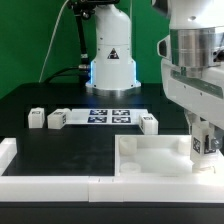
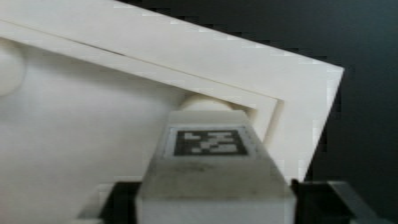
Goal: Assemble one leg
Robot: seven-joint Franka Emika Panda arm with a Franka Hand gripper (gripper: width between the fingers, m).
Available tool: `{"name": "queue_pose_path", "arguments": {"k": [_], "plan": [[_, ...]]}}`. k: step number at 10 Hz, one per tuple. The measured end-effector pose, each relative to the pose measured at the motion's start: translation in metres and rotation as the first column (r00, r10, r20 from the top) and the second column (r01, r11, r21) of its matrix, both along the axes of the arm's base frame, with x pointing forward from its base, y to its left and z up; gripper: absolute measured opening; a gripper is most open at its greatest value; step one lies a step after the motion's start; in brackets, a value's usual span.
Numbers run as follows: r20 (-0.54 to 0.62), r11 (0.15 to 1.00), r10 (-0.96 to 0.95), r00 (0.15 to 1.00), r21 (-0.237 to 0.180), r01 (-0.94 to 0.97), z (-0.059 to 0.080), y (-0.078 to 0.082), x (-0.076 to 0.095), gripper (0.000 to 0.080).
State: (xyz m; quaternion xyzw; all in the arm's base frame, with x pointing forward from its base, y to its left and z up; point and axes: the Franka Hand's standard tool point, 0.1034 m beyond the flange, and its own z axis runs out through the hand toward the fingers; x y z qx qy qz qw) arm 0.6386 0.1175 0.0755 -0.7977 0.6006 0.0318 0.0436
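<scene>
My gripper (image 1: 201,150) is shut on a leg (image 1: 200,143), a small white block with a black-and-white marker, and holds it upright over the right corner of the large white tray-like part (image 1: 150,158). In the wrist view the leg (image 2: 214,160) sits between my fingers (image 2: 118,203), its far end at the tray's corner socket (image 2: 210,102); whether it is seated there I cannot tell. Three more legs lie on the black table: two at the exterior view's left (image 1: 37,118) (image 1: 57,120) and one near the middle (image 1: 149,123).
The marker board (image 1: 105,115) lies flat between the legs, in front of the robot base (image 1: 110,60). A white L-shaped wall (image 1: 45,180) borders the table's front and left. A green backdrop stands behind.
</scene>
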Motion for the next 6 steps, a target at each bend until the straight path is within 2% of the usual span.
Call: {"name": "queue_pose_path", "arguments": {"k": [1, 2, 3, 6], "plan": [[0.006, 0.999, 0.052, 0.999, 0.0, -0.052, 0.0, 0.0001, 0.0, 0.0523], [0.008, 0.997, 0.078, 0.997, -0.001, -0.078, 0.0001, 0.0017, -0.0003, 0.0523], [0.017, 0.985, 0.171, 0.985, -0.002, -0.171, 0.0002, 0.0037, -0.0006, 0.0621], [0.051, 0.865, 0.502, 0.864, -0.019, -0.501, 0.0004, 0.0063, -0.001, 0.0649]]}}
